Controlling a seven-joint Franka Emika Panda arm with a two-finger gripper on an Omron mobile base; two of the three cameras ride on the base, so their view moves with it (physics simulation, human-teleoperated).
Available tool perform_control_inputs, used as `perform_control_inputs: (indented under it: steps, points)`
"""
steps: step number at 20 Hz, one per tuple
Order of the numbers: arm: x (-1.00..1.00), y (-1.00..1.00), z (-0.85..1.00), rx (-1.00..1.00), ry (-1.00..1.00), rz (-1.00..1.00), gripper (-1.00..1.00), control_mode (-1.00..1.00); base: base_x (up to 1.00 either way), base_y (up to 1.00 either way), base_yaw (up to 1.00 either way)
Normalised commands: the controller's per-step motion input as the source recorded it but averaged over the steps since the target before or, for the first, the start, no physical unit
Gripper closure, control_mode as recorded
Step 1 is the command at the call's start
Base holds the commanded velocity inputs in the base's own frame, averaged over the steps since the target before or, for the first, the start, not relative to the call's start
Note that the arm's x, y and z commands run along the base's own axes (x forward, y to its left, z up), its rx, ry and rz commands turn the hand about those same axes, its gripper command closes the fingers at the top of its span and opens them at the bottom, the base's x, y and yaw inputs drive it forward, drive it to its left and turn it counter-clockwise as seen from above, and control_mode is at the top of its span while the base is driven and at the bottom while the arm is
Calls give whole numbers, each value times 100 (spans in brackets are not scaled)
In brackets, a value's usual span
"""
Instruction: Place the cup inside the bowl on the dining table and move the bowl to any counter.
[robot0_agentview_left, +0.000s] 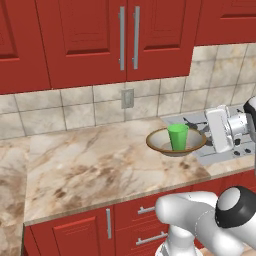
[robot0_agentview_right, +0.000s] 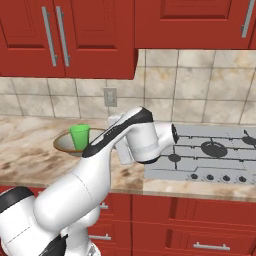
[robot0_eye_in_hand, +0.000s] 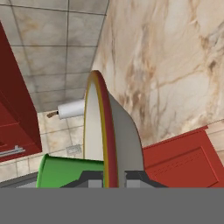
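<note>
The bowl (robot0_agentview_left: 162, 144) is wide and shallow with a brown-gold rim. It sits low over the right part of the counter (robot0_agentview_left: 100, 165), beside the stove, and I cannot tell whether it rests on the marble. The green cup (robot0_agentview_left: 178, 136) stands upright inside it. My gripper (robot0_agentview_left: 205, 140) reaches in from the right and is shut on the bowl's right rim. The right base view has the bowl (robot0_agentview_right: 65, 143) and cup (robot0_agentview_right: 80, 135) left of my arm. In the hand view the bowl's rim (robot0_eye_in_hand: 107, 131) runs edge-on between my fingertips (robot0_eye_in_hand: 87, 181), with the cup (robot0_eye_in_hand: 65, 173) to its left. The dining table is out of view.
A steel stove top (robot0_agentview_right: 210, 155) with burners lies right of the bowl. Beige tiles with a wall outlet (robot0_agentview_left: 127, 98) back the counter, and red upper cabinets (robot0_agentview_left: 120, 35) hang above. Red drawers (robot0_agentview_left: 140, 225) sit below. Marble stretches left of the bowl.
</note>
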Motion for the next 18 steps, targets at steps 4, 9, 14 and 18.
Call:
perform_control_inputs:
  steps: [4,9,14,18]
  points:
    - [0,0,0,0,0,0,100,100,0,0,0]
    - [0,0,0,0,0,0,100,100,0,0,0]
    - [0,0,0,0,0,0,100,-100,0,0,0]
    - [0,20,-11,0,-2,0,100,-100,0,0,0]
